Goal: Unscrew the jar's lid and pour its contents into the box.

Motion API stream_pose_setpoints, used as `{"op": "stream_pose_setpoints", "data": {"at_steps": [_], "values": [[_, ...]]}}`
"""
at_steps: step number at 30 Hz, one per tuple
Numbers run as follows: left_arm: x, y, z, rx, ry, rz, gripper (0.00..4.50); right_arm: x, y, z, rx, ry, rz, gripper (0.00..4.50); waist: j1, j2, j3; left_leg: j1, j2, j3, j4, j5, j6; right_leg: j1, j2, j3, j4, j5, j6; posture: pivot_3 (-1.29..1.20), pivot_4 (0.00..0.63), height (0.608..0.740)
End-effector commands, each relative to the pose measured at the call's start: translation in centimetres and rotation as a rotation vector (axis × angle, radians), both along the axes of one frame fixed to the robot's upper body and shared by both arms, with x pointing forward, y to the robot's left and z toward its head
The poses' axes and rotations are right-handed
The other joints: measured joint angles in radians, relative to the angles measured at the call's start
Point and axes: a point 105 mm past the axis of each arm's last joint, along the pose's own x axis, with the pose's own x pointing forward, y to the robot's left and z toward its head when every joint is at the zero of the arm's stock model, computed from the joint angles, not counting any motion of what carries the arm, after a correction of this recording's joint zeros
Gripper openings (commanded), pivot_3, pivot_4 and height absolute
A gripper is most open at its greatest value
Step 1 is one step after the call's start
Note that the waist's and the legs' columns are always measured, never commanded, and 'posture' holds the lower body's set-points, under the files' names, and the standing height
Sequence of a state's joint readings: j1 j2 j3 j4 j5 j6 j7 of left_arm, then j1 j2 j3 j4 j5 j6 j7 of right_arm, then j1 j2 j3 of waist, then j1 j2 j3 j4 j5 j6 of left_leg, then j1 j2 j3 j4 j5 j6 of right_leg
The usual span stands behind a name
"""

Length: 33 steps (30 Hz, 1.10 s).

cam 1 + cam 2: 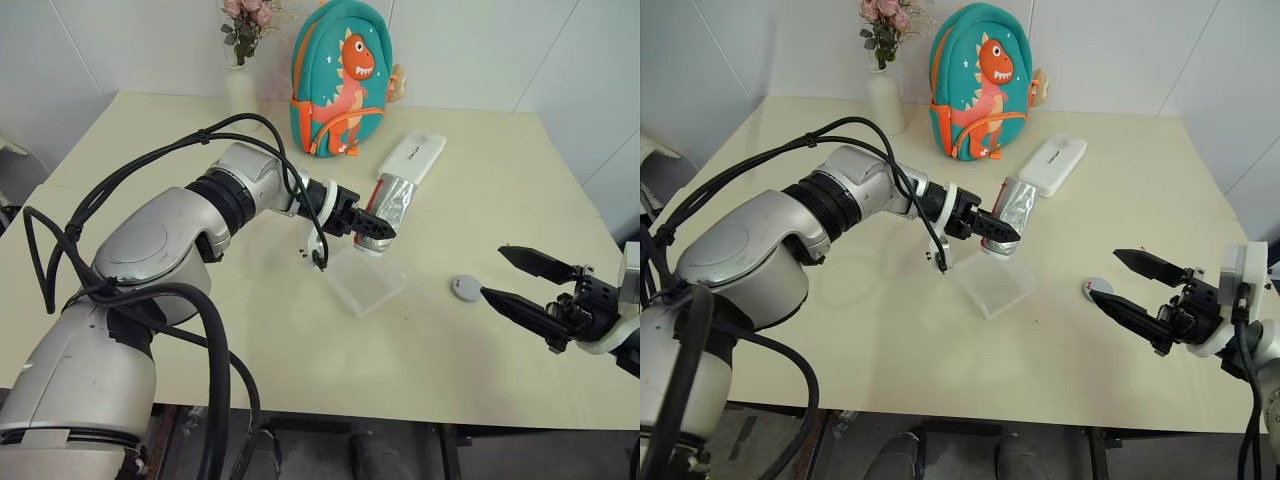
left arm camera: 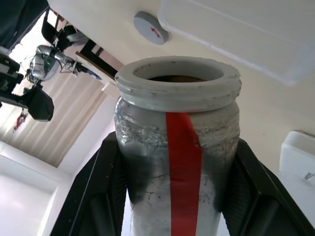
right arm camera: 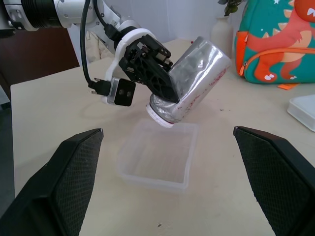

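Nearest the table's (image 1: 470, 370) front edge, toward its right corner, the right gripper (image 1: 520, 280) was seen hovering with its two black fingers spread wide and nothing between them. Bare tabletop lay open beneath and ahead of it. Just beyond its fingertips, the lid (image 1: 466, 288) lay flat on the table, apart from everything else, with clear surface on all sides.

Toward the table's middle, the box (image 1: 365, 281) sat uncovered, its rim free on every side. Directly above its far edge the jar (image 1: 388, 212) was held tilted, mouth down toward the box, clamped between the closed fingers of the left gripper (image 1: 372, 228); in the left wrist view the open mouth (image 2: 177, 78) was seen with something brown inside, which could not be made out clearly. The table just left of the box was bare.

Farther back, a white oblong case (image 1: 411, 157) lay flat behind the jar. Along the far edge a teal dinosaur backpack (image 1: 338, 80) and a flower vase (image 1: 885, 100) were stood against the wall.
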<state>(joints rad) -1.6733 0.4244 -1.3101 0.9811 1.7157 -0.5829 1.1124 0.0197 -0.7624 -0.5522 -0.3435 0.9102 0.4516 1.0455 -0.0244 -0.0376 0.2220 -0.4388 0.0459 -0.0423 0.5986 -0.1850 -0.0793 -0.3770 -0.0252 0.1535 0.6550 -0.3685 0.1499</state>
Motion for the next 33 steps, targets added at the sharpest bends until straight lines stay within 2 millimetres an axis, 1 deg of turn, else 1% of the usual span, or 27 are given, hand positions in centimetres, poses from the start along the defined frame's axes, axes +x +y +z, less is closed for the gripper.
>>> {"op": "stream_pose_setpoints", "data": {"at_steps": [1, 3, 5, 7, 9, 13, 17, 23, 25, 28, 32, 33], "values": [[0.3, 0.1, 1.2, -0.069, -0.117, -0.044, 2.06, 0.1, 0.0, 0.5, -0.020, -0.037, 0.005, 4.46, -0.001, 0.000, 0.000, 0.000, 0.000, 0.000, 0.000, 0.000, 0.000, 0.000, 0.000, 0.000, 0.000, 0.000, 0.000, 0.00, 0.150, 0.740], [0.4, 0.3, 0.8, -0.082, -0.105, -0.037, 2.06, 0.2, 0.0, 0.5, -0.021, -0.040, 0.005, 4.46, -0.001, 0.000, 0.000, 0.001, 0.000, 0.000, 0.000, 0.000, 0.000, 0.000, 0.000, 0.000, 0.002, 0.000, 0.000, 0.00, 0.150, 0.740], [0.4, 0.4, 0.8, -0.106, -0.117, -0.046, 2.06, 0.3, 0.0, 0.6, -0.022, -0.044, 0.006, 4.46, 0.000, 0.000, 0.000, 0.001, 0.000, 0.000, 0.001, 0.000, 0.000, 0.000, 0.000, 0.000, 0.002, 0.000, 0.000, 0.00, 0.150, 0.740], [0.3, 0.2, 1.7, -0.147, -0.153, -0.072, 2.06, 0.4, 0.0, 0.6, -0.024, -0.043, 0.009, 4.46, 0.000, 0.000, 0.000, 0.000, 0.000, 0.000, 0.003, 0.000, 0.000, 0.000, 0.000, 0.000, 0.003, 0.000, 0.000, 0.00, 0.150, 0.740], [-0.2, 0.1, 2.1, -0.171, -0.166, -0.116, 2.06, 0.4, 0.1, 0.6, -0.033, -0.039, 0.018, 4.46, 0.000, 0.000, 0.000, 0.000, 0.000, 0.000, 0.004, 0.000, 0.000, 0.000, 0.000, 0.000, 0.004, 0.000, 0.000, 0.00, 0.150, 0.740], [-1.6, -0.3, 1.9, -0.200, -0.163, -0.227, 2.06, 0.8, 0.1, 1.1, -0.037, -0.056, 0.018, 4.46, -0.001, 0.000, 0.000, 0.000, 0.000, 0.000, 0.005, 0.000, 0.000, 0.000, 0.000, 0.000, 0.005, 0.000, 0.000, 0.00, 0.150, 0.740], [-2.1, -0.4, 1.8, -0.201, -0.161, -0.259, 2.06, 0.9, 0.1, 1.2, -0.038, -0.060, 0.025, 4.46, -0.001, 0.000, 0.000, 0.001, 0.000, 0.000, 0.007, 0.000, 0.000, 0.000, 0.000, 0.000, 0.007, 0.000, 0.000, 0.00, 0.150, 0.740], [-1.5, -0.4, 1.6, -0.219, -0.165, -0.228, 2.06, 0.9, 0.5, 1.0, -0.029, -0.057, 0.025, 4.46, -0.002, 0.000, 0.000, 0.001, 0.000, 0.000, 0.008, 0.000, 0.000, 0.000, 0.000, 0.000, 0.008, 0.000, 0.001, 0.00, 0.150, 0.740], [-1.5, -0.1, 1.0, -0.194, -0.167, -0.234, 2.06, 0.9, 0.6, 0.9, -0.029, -0.057, 0.025, 4.46, -0.002, 0.000, 0.000, 0.000, 0.000, 0.000, 0.008, 0.000, 0.000, 0.000, 0.000, 0.000, 0.007, 0.000, 0.001, 0.00, 0.150, 0.740], [-0.2, 0.3, 1.3, -0.209, -0.182, -0.157, 2.06, 1.0, 0.6, 0.9, -0.029, -0.057, 0.025, 4.46, -0.002, 0.000, 0.000, 0.000, 0.000, 0.000, 0.008, 0.000, 0.000, 0.000, 0.000, 0.000, 0.007, 0.000, 0.001, 0.00, 0.150, 0.740], [-0.6, 0.4, -0.2, -0.132, -0.200, -0.222, 2.06, 1.1, 0.8, 0.9, -0.030, -0.056, 0.028, 4.46, -0.002, 0.000, 0.000, 0.000, 0.000, 0.000, 0.009, 0.000, 0.000, 0.000, 0.000, 0.000, 0.007, 0.000, 0.001, 0.00, 0.150, 0.740], [-0.1, 0.4, 0.5, -0.158, -0.204, -0.183, 2.06, 1.2, 0.8, 1.0, -0.028, -0.058, 0.027, 4.46, -0.002, 0.000, 0.000, 0.000, 0.000, 0.000, 0.009, 0.000, 0.000, 0.000, 0.000, 0.000, 0.007, 0.000, 0.001, 0.00, 0.150, 0.740]]}}
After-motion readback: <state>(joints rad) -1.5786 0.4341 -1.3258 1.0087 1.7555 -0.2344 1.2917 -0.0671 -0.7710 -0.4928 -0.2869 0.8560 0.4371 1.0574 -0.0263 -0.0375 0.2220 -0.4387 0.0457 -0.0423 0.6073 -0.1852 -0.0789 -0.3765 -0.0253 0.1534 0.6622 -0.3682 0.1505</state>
